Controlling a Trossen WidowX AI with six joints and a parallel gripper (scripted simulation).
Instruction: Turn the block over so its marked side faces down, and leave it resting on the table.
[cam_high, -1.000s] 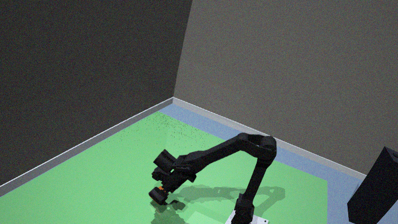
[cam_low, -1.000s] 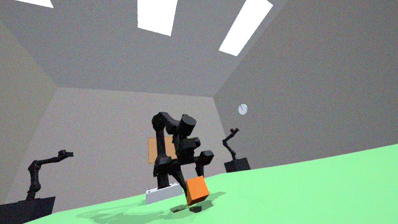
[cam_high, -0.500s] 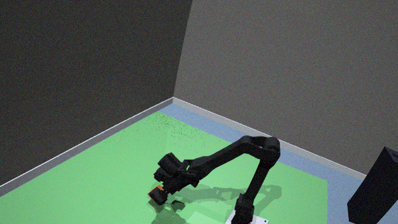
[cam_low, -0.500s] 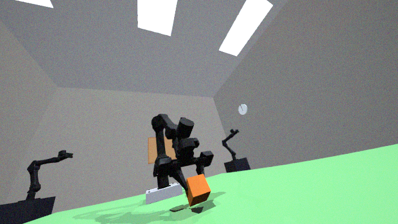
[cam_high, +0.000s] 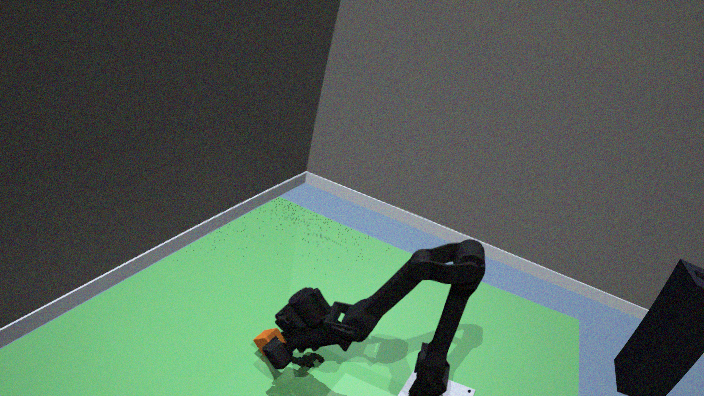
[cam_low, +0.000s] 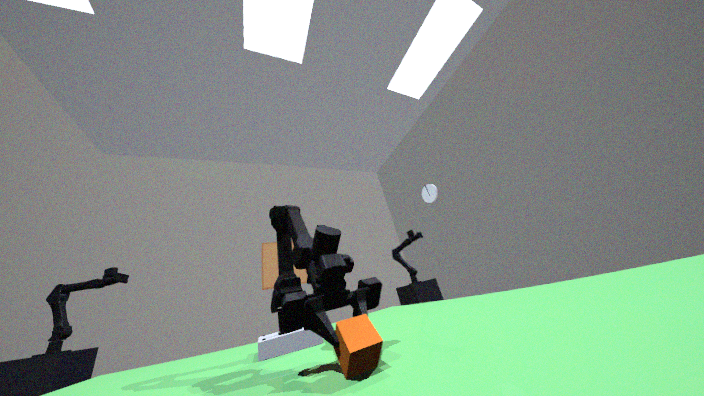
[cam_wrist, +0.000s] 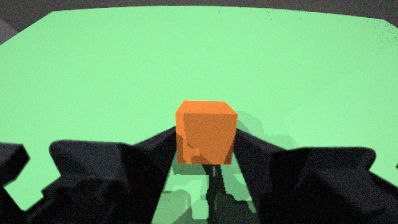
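I see the green surface (cam_high: 150, 310) running wide on all sides of the work spot; its edges meet a grey-blue border strip (cam_high: 540, 292) and the walls well away from here. A dark box (cam_high: 665, 330) stands off the surface at the right of the top view, well apart. Plenty of open room, nothing near to bump.

The arm (cam_high: 450, 280) is folded low and reaches out from its base plate (cam_low: 285, 344), wrist pitched nearly flat to the surface. The claw (cam_wrist: 206, 142) is clenched on the block (cam_wrist: 206, 131), one finger on each side face.

The block is orange, tilted, and in the exterior view (cam_low: 358, 345) it sits low at the surface; I cannot tell if its bottom corner is touching or just above. No mark shows on any face I can see, so I cannot tell which side is the marked one or where it points now.

I judge the step in hand is the rotation, partway done. To do it well I keep the squeeze firm, roll the wrist about the finger axis until the marked face points straight down, keeping the corners off the green while it swings. Then I lower until the face lies flat, and only then let go. Risk: dropping it tilted, so it tips back onto a wrong face.
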